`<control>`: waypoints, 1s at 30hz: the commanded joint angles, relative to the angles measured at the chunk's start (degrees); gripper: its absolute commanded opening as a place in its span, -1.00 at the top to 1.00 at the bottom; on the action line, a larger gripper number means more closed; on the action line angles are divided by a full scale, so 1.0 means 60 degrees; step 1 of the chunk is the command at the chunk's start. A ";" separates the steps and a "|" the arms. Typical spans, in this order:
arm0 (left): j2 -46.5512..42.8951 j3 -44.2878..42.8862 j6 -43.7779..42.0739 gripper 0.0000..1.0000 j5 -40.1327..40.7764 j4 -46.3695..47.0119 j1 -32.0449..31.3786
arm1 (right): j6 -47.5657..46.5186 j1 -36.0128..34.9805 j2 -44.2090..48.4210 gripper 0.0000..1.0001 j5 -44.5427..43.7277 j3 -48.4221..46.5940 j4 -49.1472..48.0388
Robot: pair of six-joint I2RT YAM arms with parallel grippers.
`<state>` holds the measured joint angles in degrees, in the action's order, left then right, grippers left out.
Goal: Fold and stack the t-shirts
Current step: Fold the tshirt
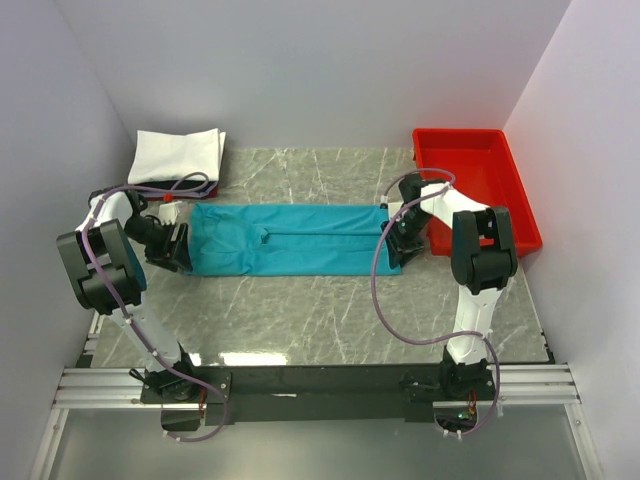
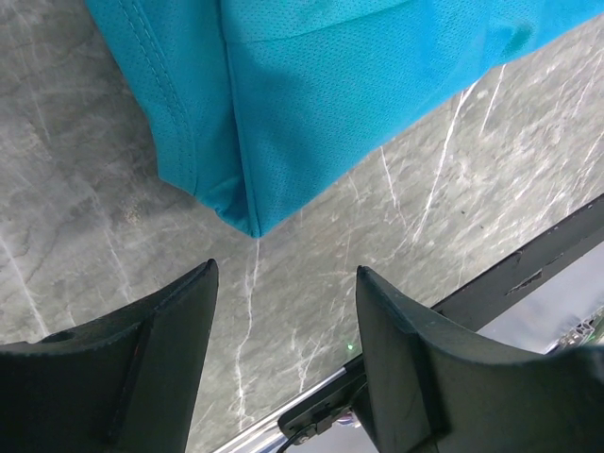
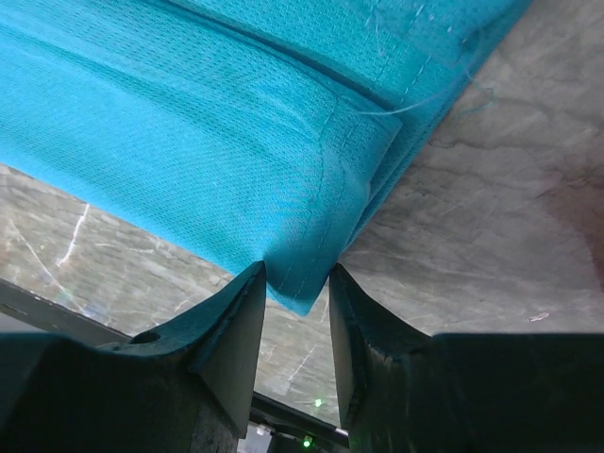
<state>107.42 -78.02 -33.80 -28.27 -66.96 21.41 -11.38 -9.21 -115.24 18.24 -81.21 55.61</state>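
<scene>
A teal-blue t-shirt (image 1: 295, 240), folded into a long strip, lies flat across the middle of the table. My left gripper (image 1: 178, 250) is at its left end. In the left wrist view that gripper (image 2: 283, 283) is open and empty, with the near corner of the shirt (image 2: 330, 94) lying just beyond the fingertips. My right gripper (image 1: 405, 245) is at the right end. In the right wrist view it (image 3: 297, 283) is open, and the folded corner of the shirt (image 3: 189, 123) pokes into the gap between the fingers. A folded white t-shirt (image 1: 178, 155) lies at the back left.
A red plastic tray (image 1: 460, 133) stands at the back right, close behind the right arm. A dark and red edge shows under the front of the white shirt. Grey walls close in the table on three sides. The black base rail runs along the near edge.
</scene>
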 commanded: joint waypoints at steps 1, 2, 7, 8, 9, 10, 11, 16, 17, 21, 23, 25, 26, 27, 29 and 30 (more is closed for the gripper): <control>-0.0047 -0.0239 -0.0006 -0.30 -0.0371 -0.0017 0.0006 | 0.0051 0.0114 0.0281 0.19 0.0256 -0.0410 0.0208; -0.0032 -0.0268 -0.0006 -0.29 -0.0444 -0.0031 0.0006 | 0.0050 0.0129 0.0267 0.19 0.0285 -0.0410 0.0237; 0.0261 -0.0400 0.0082 -0.23 -0.0664 0.0012 -0.0009 | 0.0065 0.0173 0.0310 0.20 0.0417 -0.0381 0.0165; 0.0305 -0.0429 0.0096 -0.20 -0.0707 0.0027 -0.0023 | 0.0065 0.0173 0.0310 0.20 0.0432 -0.0381 0.0150; 0.0363 -0.0488 0.0155 -0.18 -0.0766 0.0041 -0.0023 | 0.0080 0.0159 0.0310 0.19 0.0446 -0.0396 0.0135; 0.0451 -0.0503 0.0213 -0.16 -0.0810 0.0071 -0.0038 | 0.0109 0.0173 0.0252 0.20 0.0475 -0.0439 0.0150; 0.0466 -0.0517 0.0228 -0.14 -0.0868 0.0071 -0.0038 | 0.0123 0.0188 0.0223 0.21 0.0519 -0.0454 0.0150; 0.0612 -0.0532 0.0418 -0.11 -0.0870 0.0334 -0.0272 | 0.0211 0.0202 0.0076 0.21 0.0593 -0.0630 0.0106; 0.0642 -0.0532 0.0448 -0.11 -0.0869 0.0393 -0.0374 | 0.0226 0.0217 0.0047 0.18 0.0607 -0.0659 0.0120; 0.0803 -0.0634 0.0609 -0.08 -0.0884 0.0554 -0.0536 | 0.0226 0.0246 -0.0100 0.19 0.0666 -0.0820 0.0208; 0.0862 -0.0722 0.0726 0.04 -0.0811 0.0598 -0.0594 | 0.0241 0.0261 -0.0115 0.25 0.0710 -0.0894 0.0252; 0.0935 -0.0795 0.0828 0.16 -0.0767 0.0583 -0.0609 | 0.0212 0.0276 -0.0129 0.41 0.0739 -0.0938 0.0325; 0.0921 -0.0839 0.0858 0.25 -0.0709 0.0613 -0.0609 | 0.0212 0.0290 -0.0129 0.47 0.0710 -0.0952 0.0355; 0.0892 -0.0840 0.0873 0.31 -0.0693 0.0613 -0.0609 | 0.0197 0.0276 -0.0129 0.53 0.0710 -0.0952 0.0398; 0.0891 -0.0883 0.0917 0.42 -0.0606 0.0628 -0.0609 | 0.0153 0.0290 -0.0115 0.66 0.0696 -0.0894 0.0428; 0.0906 -0.0898 0.0931 0.45 -0.0591 0.0613 -0.0609 | 0.0138 0.0319 -0.0100 0.72 0.0666 -0.0865 0.0472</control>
<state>112.77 -81.25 -29.12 -31.59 -63.59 17.74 -10.28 -7.99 -115.46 21.93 -84.88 56.93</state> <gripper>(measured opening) 0.290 0.158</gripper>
